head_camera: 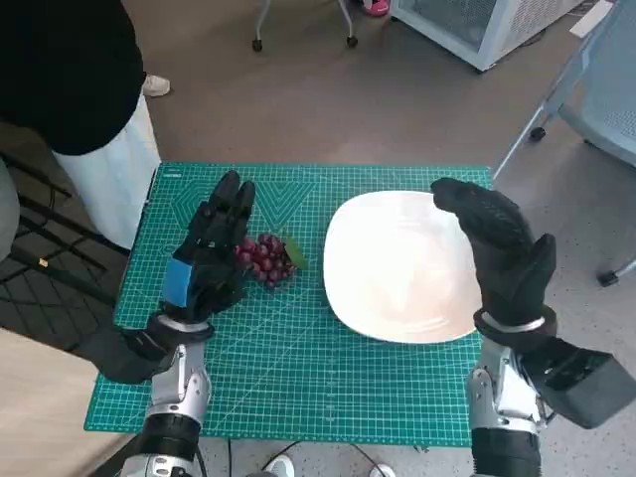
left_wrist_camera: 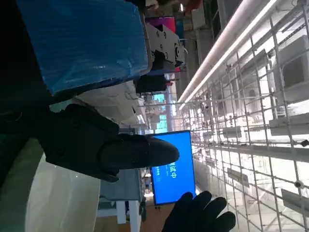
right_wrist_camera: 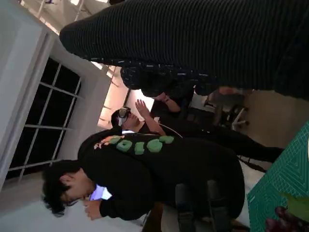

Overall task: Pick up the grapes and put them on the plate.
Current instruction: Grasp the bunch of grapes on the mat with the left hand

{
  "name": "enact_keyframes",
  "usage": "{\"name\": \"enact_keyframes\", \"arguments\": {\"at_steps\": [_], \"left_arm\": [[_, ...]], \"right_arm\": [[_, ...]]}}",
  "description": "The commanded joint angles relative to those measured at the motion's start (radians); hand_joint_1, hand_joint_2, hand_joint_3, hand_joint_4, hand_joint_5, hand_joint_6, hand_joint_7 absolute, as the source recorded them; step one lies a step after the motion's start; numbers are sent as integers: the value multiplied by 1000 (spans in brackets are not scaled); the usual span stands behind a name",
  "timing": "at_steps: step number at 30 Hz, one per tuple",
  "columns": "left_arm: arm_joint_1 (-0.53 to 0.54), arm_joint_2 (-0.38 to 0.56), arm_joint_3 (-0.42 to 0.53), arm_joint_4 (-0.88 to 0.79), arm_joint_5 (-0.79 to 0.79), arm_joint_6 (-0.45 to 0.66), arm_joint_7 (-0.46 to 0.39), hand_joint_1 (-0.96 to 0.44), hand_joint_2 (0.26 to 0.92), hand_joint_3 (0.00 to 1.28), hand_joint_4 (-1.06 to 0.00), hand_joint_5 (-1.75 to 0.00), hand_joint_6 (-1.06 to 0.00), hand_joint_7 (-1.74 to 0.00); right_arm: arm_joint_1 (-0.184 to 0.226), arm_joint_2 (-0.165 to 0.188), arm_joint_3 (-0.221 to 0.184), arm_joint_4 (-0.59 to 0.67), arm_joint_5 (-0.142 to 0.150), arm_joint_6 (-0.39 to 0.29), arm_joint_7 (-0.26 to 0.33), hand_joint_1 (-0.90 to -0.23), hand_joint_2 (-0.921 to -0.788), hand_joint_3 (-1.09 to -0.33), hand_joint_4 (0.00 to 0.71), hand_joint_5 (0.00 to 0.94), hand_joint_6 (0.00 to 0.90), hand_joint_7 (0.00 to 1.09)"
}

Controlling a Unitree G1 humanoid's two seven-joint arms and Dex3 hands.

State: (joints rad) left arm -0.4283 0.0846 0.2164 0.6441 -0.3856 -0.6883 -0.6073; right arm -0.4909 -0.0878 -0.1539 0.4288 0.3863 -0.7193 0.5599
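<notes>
Grapes, a dark red bunch with a green leaf, lie on the green cutting mat covering the worktop, just left of the white plate and not on it. Left hand hovers well above the mat, near the bunch's left side, fingers extended and apart, holding nothing and not touching the grapes. Right hand hovers over the plate's right edge, fingers loosely apart, holding nothing. Right wrist view shows 2 people standing beyond the mat edge. Left wrist view shows a blue screen.
</notes>
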Motion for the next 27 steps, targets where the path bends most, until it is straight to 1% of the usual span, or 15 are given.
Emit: {"name": "enact_keyframes", "arguments": {"at_steps": [1,4,7,10,14,17,21,27], "left_arm": [[-26,84,-14,-18,114,0,53,-610,921,284,-122,0,-256,0],[-24,178,-41,-58,270,28,120,-646,921,230,-73,0,-185,0],[-13,271,-72,-137,411,103,160,-680,921,154,-26,1,-86,1],[-3,342,-102,-216,505,192,165,-700,911,66,-8,1,-28,1],[9,417,-141,-316,591,325,145,-689,865,17,-1,1,-6,1],[14,446,-164,-368,619,408,133,-650,823,8,0,1,-2,1],[16,456,-188,-402,641,482,143,-580,772,3,1,1,0,1],[14,452,-225,-432,676,570,170,-505,730,0,1,1,-8,-3]], "right_arm": [[26,-5,-4,-7,-3,15,-6,-457,-921,-595,278,0,15,526],[28,-7,-4,-11,-2,17,-6,-458,-921,-594,278,1,15,526],[30,-8,-5,-14,-1,19,-6,-459,-921,-593,279,1,16,526],[31,-8,-6,-17,-2,19,-6,-460,-921,-592,280,1,18,526],[32,-9,-6,-16,-8,15,-10,-460,-921,-590,280,2,22,526],[33,-9,-5,-15,-11,13,-13,-460,-921,-589,281,2,24,526],[33,-8,-3,-14,-11,12,-14,-460,-921,-587,281,2,26,525],[32,-8,-2,-12,-10,10,-12,-459,-921,-586,282,2,27,524]]}}
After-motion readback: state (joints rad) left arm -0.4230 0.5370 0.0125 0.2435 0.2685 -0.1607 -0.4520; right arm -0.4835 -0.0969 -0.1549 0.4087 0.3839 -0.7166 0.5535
